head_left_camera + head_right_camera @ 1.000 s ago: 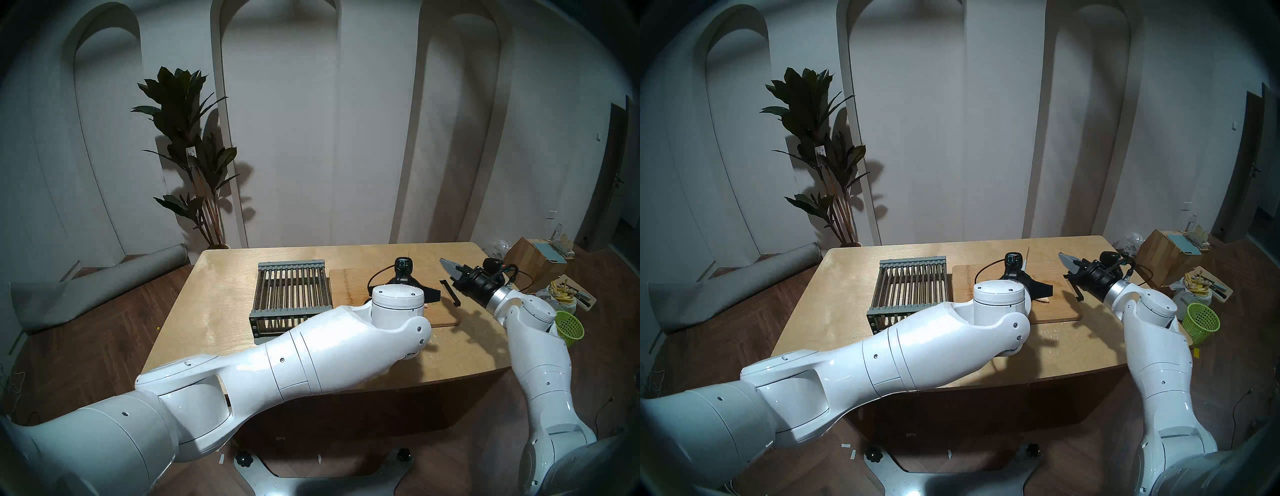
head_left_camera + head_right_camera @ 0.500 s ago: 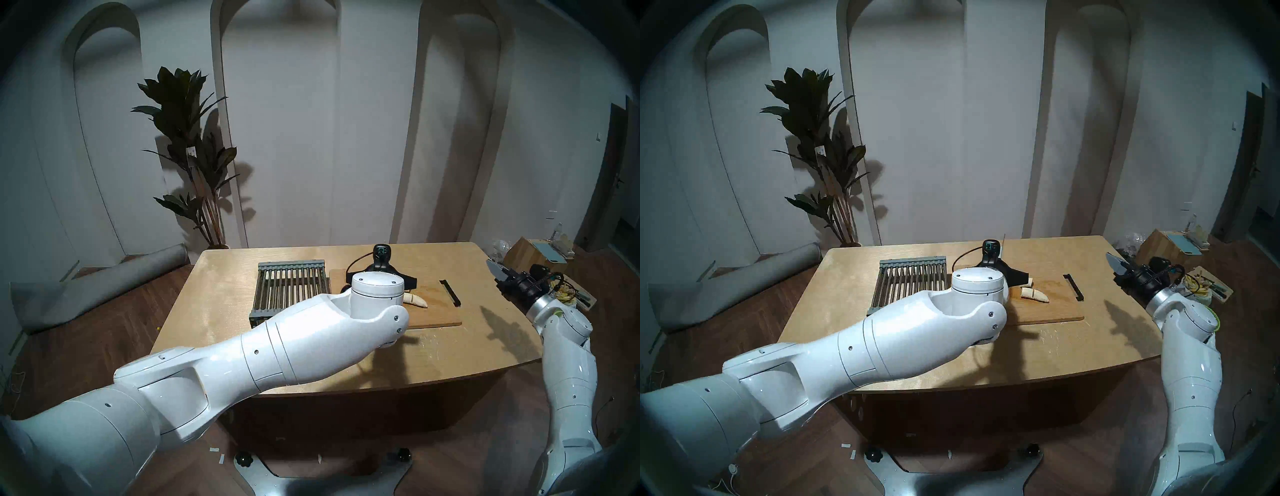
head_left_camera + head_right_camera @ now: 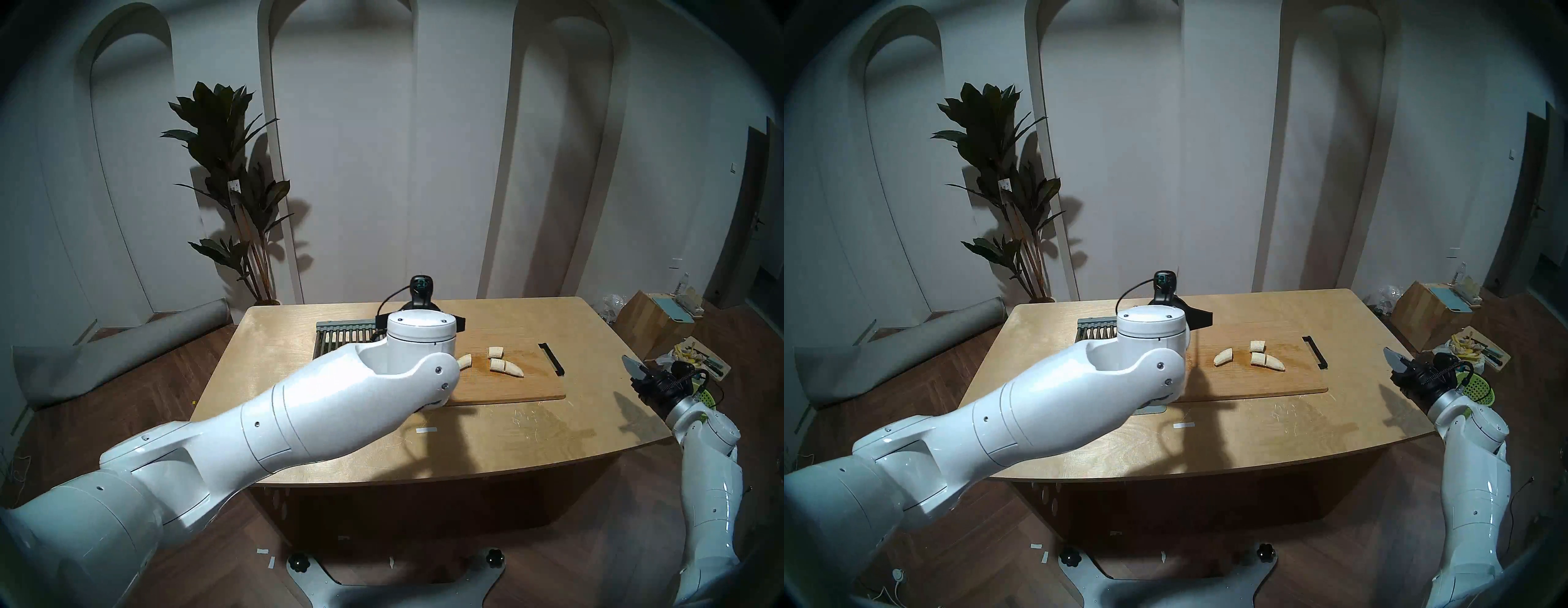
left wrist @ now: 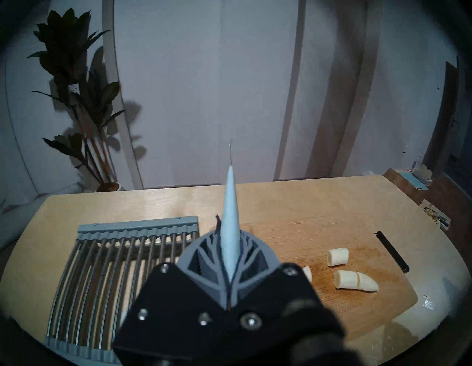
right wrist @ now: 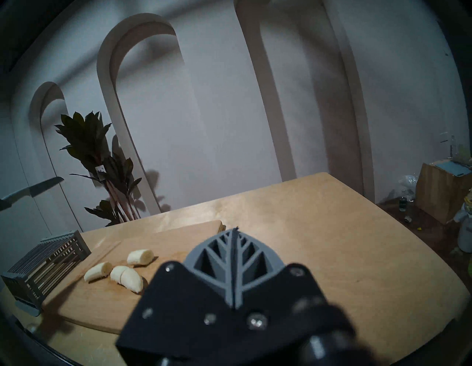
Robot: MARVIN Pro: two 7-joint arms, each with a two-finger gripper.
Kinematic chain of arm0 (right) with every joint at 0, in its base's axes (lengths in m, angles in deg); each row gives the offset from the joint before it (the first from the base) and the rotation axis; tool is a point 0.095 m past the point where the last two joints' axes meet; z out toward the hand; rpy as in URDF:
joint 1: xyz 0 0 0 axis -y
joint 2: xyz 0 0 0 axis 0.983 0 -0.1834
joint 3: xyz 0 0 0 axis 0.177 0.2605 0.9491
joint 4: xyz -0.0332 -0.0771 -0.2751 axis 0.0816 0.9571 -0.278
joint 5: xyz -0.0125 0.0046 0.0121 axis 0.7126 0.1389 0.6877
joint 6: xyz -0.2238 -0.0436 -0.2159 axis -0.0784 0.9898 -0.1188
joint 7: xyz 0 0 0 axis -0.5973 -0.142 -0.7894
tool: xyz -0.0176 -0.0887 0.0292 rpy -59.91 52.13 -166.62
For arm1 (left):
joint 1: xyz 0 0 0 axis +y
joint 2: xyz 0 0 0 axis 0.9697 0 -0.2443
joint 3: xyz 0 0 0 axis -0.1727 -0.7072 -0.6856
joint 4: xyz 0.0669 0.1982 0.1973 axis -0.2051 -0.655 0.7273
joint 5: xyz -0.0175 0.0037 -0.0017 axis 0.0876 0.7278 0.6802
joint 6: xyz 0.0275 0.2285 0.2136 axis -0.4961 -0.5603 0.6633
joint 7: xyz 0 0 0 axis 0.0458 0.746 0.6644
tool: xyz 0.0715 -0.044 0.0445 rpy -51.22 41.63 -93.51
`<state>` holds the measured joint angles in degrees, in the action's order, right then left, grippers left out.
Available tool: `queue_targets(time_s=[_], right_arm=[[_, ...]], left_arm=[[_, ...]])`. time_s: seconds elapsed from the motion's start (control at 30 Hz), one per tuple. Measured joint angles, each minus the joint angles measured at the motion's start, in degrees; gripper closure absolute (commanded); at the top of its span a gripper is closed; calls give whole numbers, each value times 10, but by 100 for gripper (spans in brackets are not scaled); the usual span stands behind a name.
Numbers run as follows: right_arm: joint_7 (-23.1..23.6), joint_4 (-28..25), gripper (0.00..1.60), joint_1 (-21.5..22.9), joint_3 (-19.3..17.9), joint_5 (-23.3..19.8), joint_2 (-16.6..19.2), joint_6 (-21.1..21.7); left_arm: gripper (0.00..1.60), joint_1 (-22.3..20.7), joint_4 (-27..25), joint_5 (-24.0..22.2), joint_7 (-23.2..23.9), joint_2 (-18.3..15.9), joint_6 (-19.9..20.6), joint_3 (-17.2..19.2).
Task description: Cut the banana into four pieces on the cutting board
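The pale-blue-handled kitchen knife [image 4: 230,225] is riding in the left gripper [image 4: 231,258], whose grey ribbed jaws are clamped tight on its handle, blade edge-on and pointing away over the table; compared with a second ago it is lifting and swinging away from the large light-brown wooden cutting board [image 3: 517,388] toward the grey metal slatted rack [image 4: 107,258]. The right gripper [image 3: 632,368], pinched shut on nothing, is pulling back off the table's right edge. With both arms clearing, the peeled cream-white banana [image 3: 1267,361] is now showing on the board as four chunks: one alone at the left, one behind, two touching end to end. The cutting looks finished; putting the knife down appears to be what remains.
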<state>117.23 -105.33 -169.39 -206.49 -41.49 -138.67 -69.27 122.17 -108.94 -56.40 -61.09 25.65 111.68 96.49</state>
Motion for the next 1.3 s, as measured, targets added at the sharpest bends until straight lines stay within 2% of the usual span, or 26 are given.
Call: queue_targets(time_s=[0.2, 0.27, 0.53, 0.67, 0.9, 1.07, 1.3], right_arm=[[5, 4, 160, -9, 1, 11, 0, -4], [6, 4, 160, -10, 3, 13, 0, -5], [11, 6, 160, -11, 8, 23, 0, -10], [13, 8, 160, -10, 10, 29, 0, -14], [14, 14, 160, -10, 10, 37, 0, -19], [15, 18, 160, -9, 9, 40, 0, -22], [17, 23, 160, -7, 9, 42, 0, -27]], left_arm=[[160, 21, -53, -56, -53, -14, 23, 14], [160, 24, -67, -67, -58, -18, 28, 17], [160, 37, -126, -112, -30, -48, 59, 34], [160, 45, -159, -128, -7, -76, 83, 44], [160, 66, -196, -131, 37, -123, 125, 72], [160, 81, -199, -119, 56, -159, 142, 85], [160, 94, -185, -99, 66, -191, 151, 88]])
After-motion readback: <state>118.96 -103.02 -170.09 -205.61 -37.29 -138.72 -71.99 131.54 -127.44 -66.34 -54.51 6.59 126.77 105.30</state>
